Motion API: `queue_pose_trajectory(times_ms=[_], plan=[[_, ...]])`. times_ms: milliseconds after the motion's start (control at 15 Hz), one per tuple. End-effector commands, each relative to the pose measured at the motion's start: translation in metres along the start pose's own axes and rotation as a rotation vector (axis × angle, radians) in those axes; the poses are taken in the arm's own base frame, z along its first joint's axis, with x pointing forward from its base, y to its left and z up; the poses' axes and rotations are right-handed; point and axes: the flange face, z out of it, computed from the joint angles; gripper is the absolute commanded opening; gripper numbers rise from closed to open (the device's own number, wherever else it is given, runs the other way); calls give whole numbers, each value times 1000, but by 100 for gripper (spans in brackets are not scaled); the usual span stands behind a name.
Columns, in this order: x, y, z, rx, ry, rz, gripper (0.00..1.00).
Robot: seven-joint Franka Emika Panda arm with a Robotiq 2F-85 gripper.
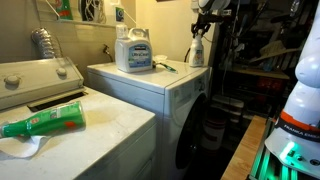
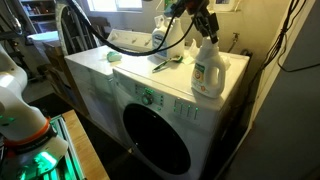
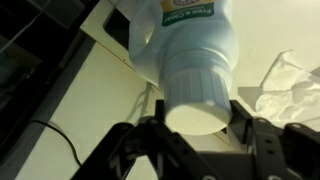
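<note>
A white detergent bottle with a white cap [image 3: 195, 90] stands upright at the far corner of the white front-load machine [image 2: 215, 105]. It shows in both exterior views [image 1: 197, 50] [image 2: 208, 68]. My gripper [image 3: 198, 118] reaches down from above, with a finger pressed against each side of the cap. It is also in both exterior views [image 1: 203, 22] [image 2: 205, 28]. The bottle's base rests on the machine top.
A large jug with a blue label [image 1: 133, 50] [image 2: 160, 35] stands at the back of the machine top, with a small green tool [image 1: 165, 67] beside it. A green spray bottle [image 1: 45, 122] lies on the neighbouring washer. Crumpled white material [image 3: 290, 85] lies near the bottle. Black cables [image 2: 130, 45] drape behind.
</note>
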Motion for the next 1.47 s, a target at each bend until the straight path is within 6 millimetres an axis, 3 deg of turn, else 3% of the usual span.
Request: queue_pose_trajectory(times_ms=[0,400,867,1400], plan=[[1,-1,-42,11,55,-12,39],[-1,-29,-65,44,83,-85,39],[-17,-77,-66,105,72,-247,39],[-39,-123,-81,176,111,-397,39]])
